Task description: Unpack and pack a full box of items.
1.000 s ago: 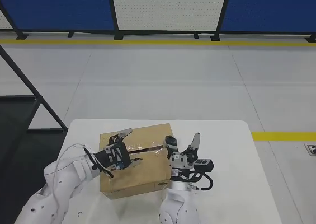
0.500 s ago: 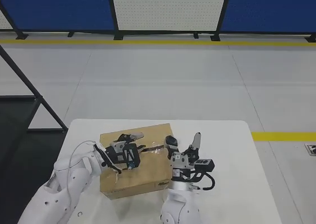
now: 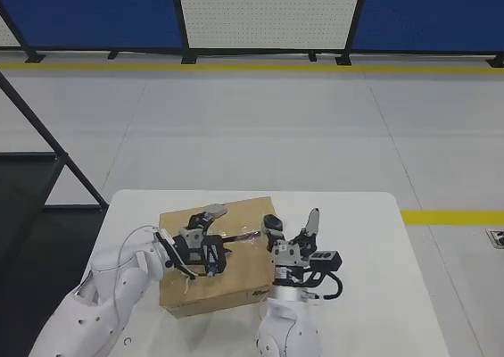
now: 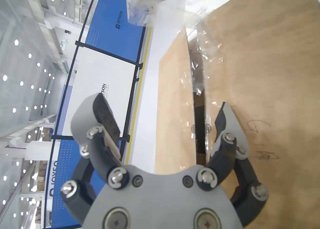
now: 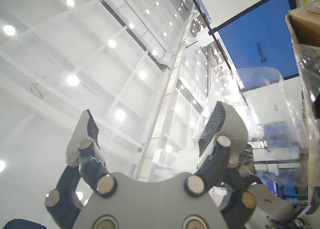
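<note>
The white table [image 3: 359, 268] is carrying the box [image 3: 234, 277], a little left of its middle. I am holding the left gripper [image 4: 162, 105] open over the seam [image 4: 198, 125], so I should be sliding one finger under the flap slowly. The right gripper [image 5: 153, 112] is standing open beside the box. Its wrist view is giving me tape [image 5: 250, 95] clinging to a finger, while the top view is giving the layout.

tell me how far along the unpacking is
Done: the clear tape over the box seam is torn loose and the flaps stand slightly apart. In hand: the left gripper, open, has one finger at that gap; the right gripper is open beside the box. Left: lifting flaps, unpacking, repacking.
</note>
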{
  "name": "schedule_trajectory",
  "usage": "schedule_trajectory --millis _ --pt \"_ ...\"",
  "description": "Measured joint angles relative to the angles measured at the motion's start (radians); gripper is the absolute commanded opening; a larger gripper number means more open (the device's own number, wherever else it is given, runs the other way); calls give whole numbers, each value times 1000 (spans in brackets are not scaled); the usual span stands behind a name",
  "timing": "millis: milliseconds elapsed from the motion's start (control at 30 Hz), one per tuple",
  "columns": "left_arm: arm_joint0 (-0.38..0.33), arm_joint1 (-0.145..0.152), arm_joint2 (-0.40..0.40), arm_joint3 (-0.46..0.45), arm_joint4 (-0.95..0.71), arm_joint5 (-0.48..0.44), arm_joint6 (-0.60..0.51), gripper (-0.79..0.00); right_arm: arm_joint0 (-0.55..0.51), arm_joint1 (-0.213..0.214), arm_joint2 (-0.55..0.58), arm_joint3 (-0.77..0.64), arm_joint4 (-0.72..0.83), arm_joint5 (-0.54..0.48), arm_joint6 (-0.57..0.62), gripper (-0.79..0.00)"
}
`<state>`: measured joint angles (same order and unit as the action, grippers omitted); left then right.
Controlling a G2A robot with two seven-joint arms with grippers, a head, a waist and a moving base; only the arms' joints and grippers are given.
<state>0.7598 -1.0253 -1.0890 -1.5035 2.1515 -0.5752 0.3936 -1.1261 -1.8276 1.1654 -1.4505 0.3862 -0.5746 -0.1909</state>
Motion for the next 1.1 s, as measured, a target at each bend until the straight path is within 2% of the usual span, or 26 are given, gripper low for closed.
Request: schedule_trajectory --millis 200,400,600,700,767,900,1000,1033,1067,1100 --pt "-56 -6 39 67 31 -7 57 0 -19 2 11 -13 12 4 2 0" --pt "-95 -15 77 99 39 1 94 -62 -37 4 33 -26 18 11 -26 0" --pt "-113 -18 97 110 60 5 121 -222 -31 3 44 -24 20 40 -59 0" --pt "-119 -18 104 115 67 3 121 -385 -28 2 46 -20 23 41 -60 0" --pt "-122 -19 109 118 72 1 120 -465 -27 2 47 -19 24 42 -60 0" --pt "-127 -20 119 123 79 -5 122 -505 -28 1 51 -21 31 39 -58 0" --pt "-132 -21 129 126 89 -13 125 -566 -31 2 54 -23 34 36 -54 0" --pt "-134 -21 131 127 91 -15 125 -606 -32 2 55 -23 34 36 -53 0" --pt "-136 -22 135 129 94 -17 126 -693 -33 2 56 -24 37 35 -52 0" --pt "-137 -22 138 131 97 -20 127 -717 -34 2 57 -24 39 35 -51 0"
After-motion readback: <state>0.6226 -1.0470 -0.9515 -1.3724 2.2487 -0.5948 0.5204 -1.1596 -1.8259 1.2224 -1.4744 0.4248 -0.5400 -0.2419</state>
